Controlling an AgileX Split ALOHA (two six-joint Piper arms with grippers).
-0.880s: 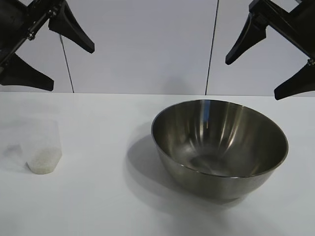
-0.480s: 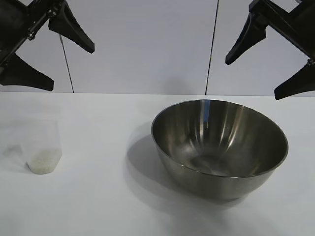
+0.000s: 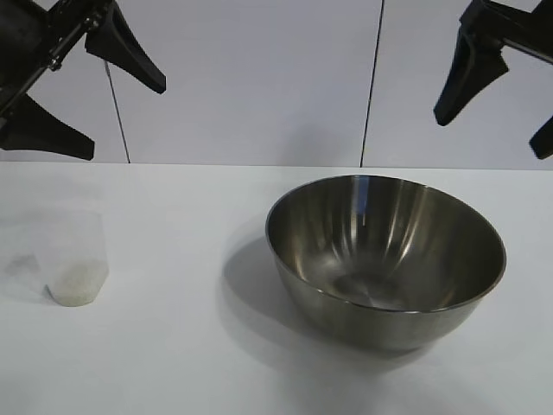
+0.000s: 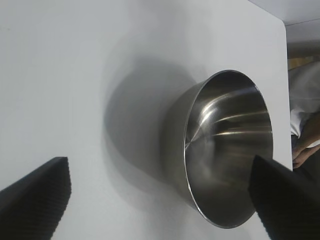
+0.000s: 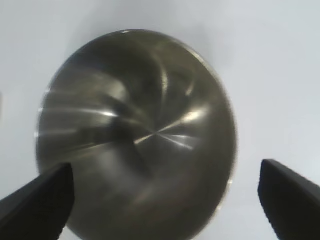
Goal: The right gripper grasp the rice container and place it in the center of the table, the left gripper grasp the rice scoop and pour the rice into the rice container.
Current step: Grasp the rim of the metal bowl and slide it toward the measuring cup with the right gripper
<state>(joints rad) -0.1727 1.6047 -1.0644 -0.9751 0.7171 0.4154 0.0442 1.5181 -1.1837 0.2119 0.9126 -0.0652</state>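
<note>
The bowl point(image 3: 385, 259) is the landmark: a big round vessel of polished steel with a thin wide rim, smooth curved walls that show streaks of light, and a small flat bottom. It stands upright on the white worktop point(image 3: 190, 346), which is plain, flat and matt, and it throws a soft shadow on the side toward the scoop. Inside, the bowl looks empty. The scoop point(image 3: 76, 258) stands well apart from the bowl, on the left arm's side, near that edge of the exterior view. It is a small cup of cloudy clear plastic with faceted sides, upright, and a low layer of white rice point(image 3: 76, 285) lies in its bottom. Between the scoop and the bowl the worktop is bare, so there is wide free room there, and also a free band in front of the bowl. Behind the bowl the worktop ends in a straight edge against a pale wall with two thin dark vertical seams. The left claw point(image 3: 91, 108) hangs high above the scoop's side, away from the bowl, with its two black pointed fingers spread wide and holding nothing. The right claw point(image 3: 497, 112) hangs above the far rim of the bowl, also spread wide and empty; in the right wrist view the bowl point(image 5: 135, 135) lies between its ribbed fingertips point(image 5: 37, 205), not touched.
</note>
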